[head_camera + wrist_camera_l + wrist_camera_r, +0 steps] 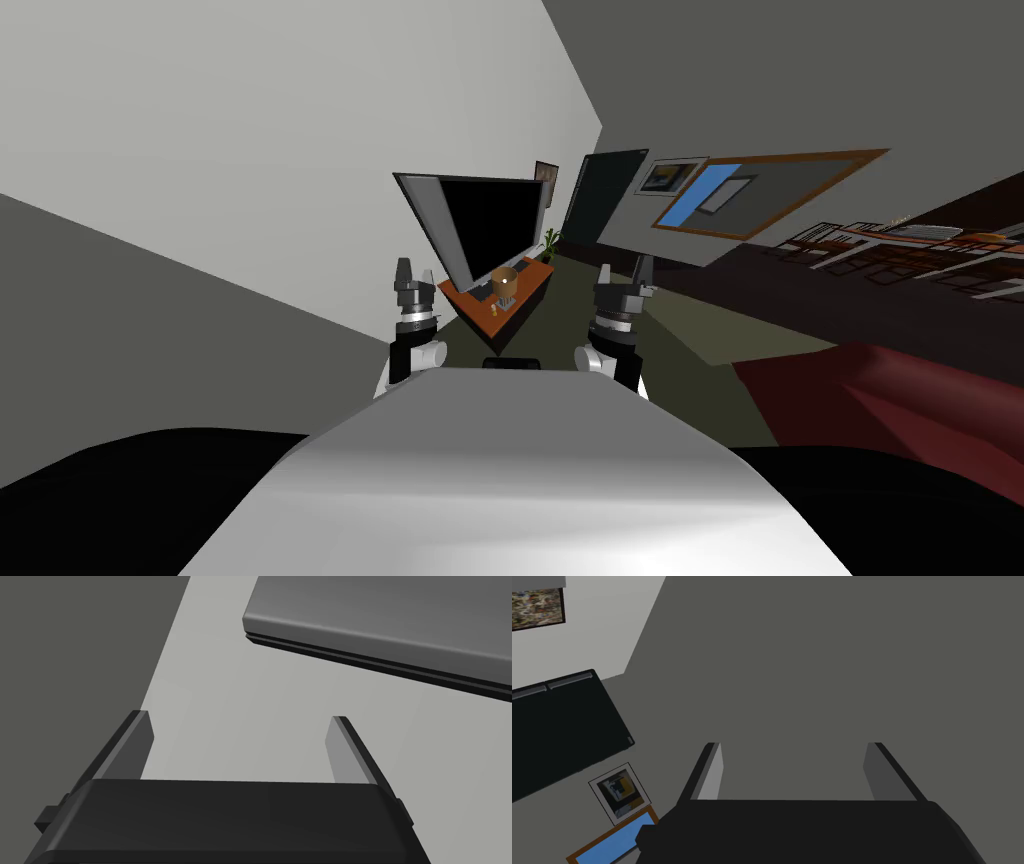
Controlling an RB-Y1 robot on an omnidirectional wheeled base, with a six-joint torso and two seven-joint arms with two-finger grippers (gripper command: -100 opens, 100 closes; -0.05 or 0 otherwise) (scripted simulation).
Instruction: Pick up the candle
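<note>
Candle (504, 284), apparently the small tan cylinder, stands far ahead at 12 o'clock, between the two raised arms and well apart from both. A large black television (490, 232) rises at its 11 o'clock. Both rest on a long orange table (466, 301). The left gripper (403, 268), at the candle's 9 o'clock, and the right gripper (640, 268), at its 3 o'clock, hold nothing, fingers spread apart. A small green plant (549, 240) sits at the candle's 1 o'clock.
</note>
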